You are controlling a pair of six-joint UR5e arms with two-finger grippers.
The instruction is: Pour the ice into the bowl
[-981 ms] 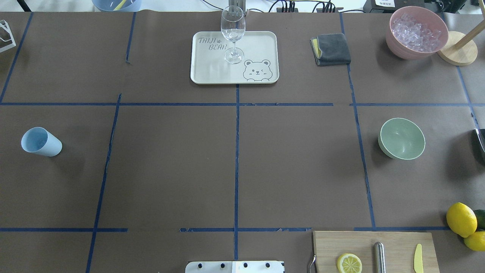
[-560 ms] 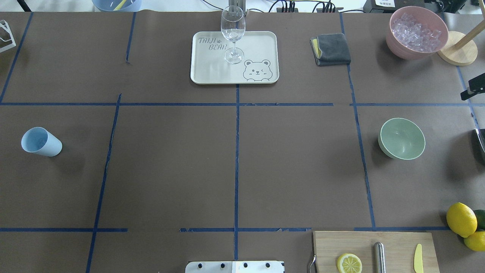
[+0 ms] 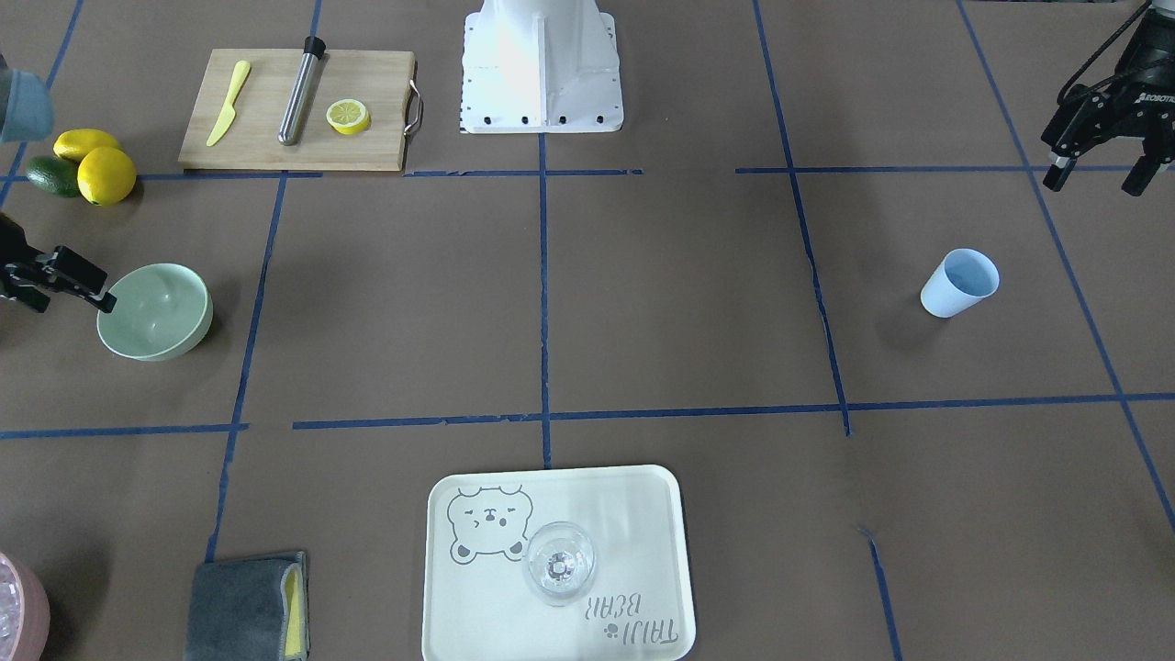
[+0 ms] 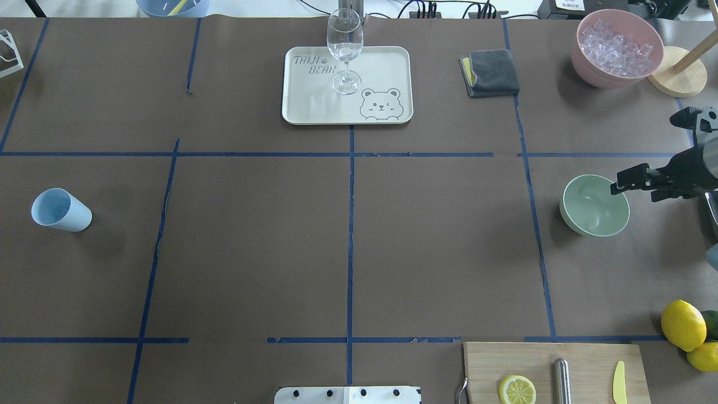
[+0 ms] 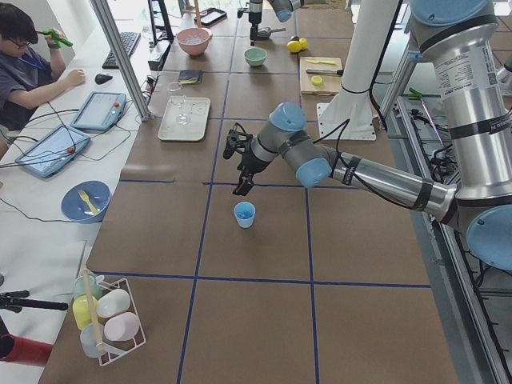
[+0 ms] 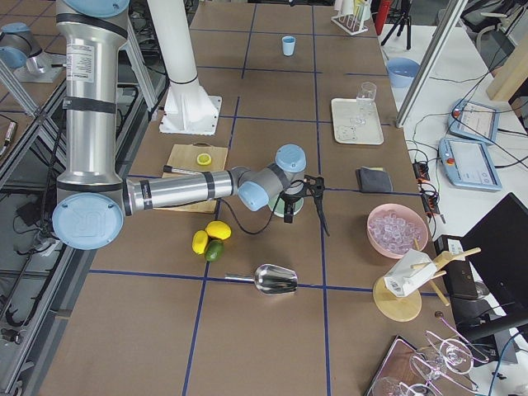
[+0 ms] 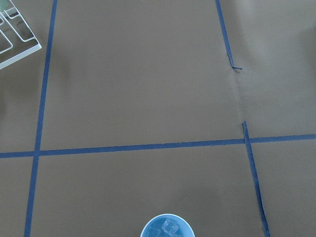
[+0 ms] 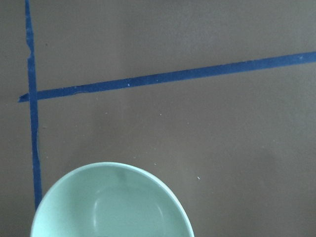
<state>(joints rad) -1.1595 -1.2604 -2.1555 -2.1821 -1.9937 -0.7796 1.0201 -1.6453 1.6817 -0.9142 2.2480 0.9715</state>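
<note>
1. Ice (image 7: 169, 227) is sitting as a few clear cubes in the bottom of the light blue cup (image 3: 959, 283). The cup is standing upright on the worktop (image 4: 437, 252), toward my left end.
2. My left end effector (image 3: 1097, 179) is hanging near the cup but apart from it. Its fingers are spread and nothing is between them.
3. The mint-green bowl (image 4: 589, 210) is sitting empty at the opposite end, well apart from the cup.
4. My right end effector (image 4: 645, 154) is hanging just beside the bowl, also spread wide and empty. One finger is crossing the rim in the overhead view, and I cannot tell whether it is touching.
5. I am judging the step in hand to be taking hold of the bowl with my right end effector. Doing that well means:
   - setting one finger on each side of the bowl wall, at the rim;
   - closing gently, since the thin wall is probably going to flex;
   - keeping the bowl level so it is ready for the pour.
6. For the pour, I am planning to tip only once the cup's lip is over the bowl's middle. I am planning to tip slowly, because cubes tend to slide out in a clump and bounce.
</note>
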